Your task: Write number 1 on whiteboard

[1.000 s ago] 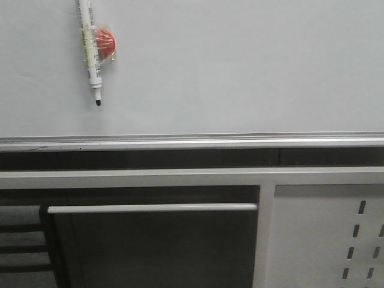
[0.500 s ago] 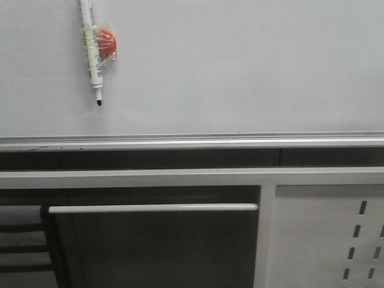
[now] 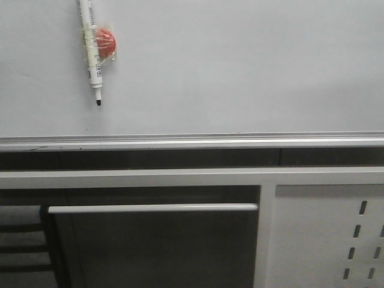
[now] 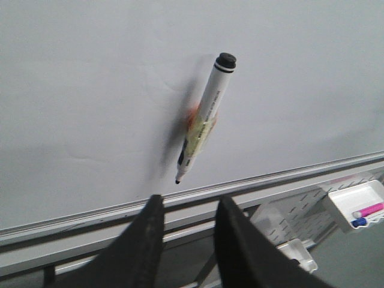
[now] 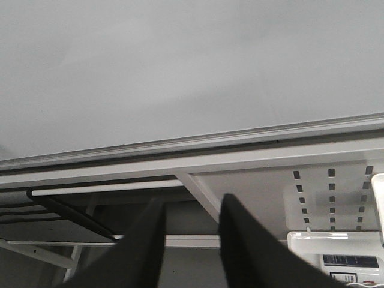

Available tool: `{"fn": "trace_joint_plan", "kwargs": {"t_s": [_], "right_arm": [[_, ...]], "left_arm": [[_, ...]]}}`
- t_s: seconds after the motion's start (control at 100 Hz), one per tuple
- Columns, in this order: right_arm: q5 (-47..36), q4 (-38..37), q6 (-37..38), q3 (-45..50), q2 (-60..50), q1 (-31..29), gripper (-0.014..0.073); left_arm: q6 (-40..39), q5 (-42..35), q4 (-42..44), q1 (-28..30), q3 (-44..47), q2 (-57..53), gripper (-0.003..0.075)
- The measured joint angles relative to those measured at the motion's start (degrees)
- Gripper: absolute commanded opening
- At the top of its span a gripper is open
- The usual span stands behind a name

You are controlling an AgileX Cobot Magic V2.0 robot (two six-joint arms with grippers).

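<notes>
The whiteboard (image 3: 240,66) fills the upper front view, with a silver rail (image 3: 192,142) along its lower edge. A white marker (image 3: 90,51) with a black tip hangs tip down at its upper left, taped to a red round magnet (image 3: 106,43). No drawn number 1 shows on the board. In the left wrist view the marker (image 4: 201,120) hangs above my left gripper (image 4: 189,204), which is open, empty and apart from it. My right gripper (image 5: 191,207) is open and empty below the board (image 5: 180,66). Neither gripper shows in the front view.
A white perforated panel (image 3: 327,234) stands below the board at the right, also in the right wrist view (image 5: 324,192). A horizontal bar (image 3: 153,208) crosses a dark opening. A small white tray (image 4: 357,204) holds pink and blue markers. A white box (image 5: 336,252) sits low right.
Almost nothing differs; the view shifted very slightly one second ago. The marker stays on the board.
</notes>
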Motion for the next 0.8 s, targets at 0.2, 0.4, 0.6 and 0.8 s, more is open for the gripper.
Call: {"fn": "trace_joint_plan", "kwargs": {"t_s": [0.2,0.4,0.6,0.8], "right_arm": [[0.27,0.72,-0.43,0.0,0.0,0.0,0.0365],[0.35,1.31,-0.66,0.0,0.0,0.0,0.0365],[0.39,1.31,-0.66,0.0,0.0,0.0,0.0365],[0.39,1.31,-0.66,0.0,0.0,0.0,0.0365]], "left_arm": [[18.21,1.86,-17.58,0.0,0.0,9.92,0.0352],[37.45,0.43,-33.48,-4.93,0.0,17.71,0.0347],[45.73,-11.02,-37.87,-14.75,-2.31,22.35,0.0347],[49.65,-21.26,-37.87,-21.49,-7.85,25.45,0.0347]]}}
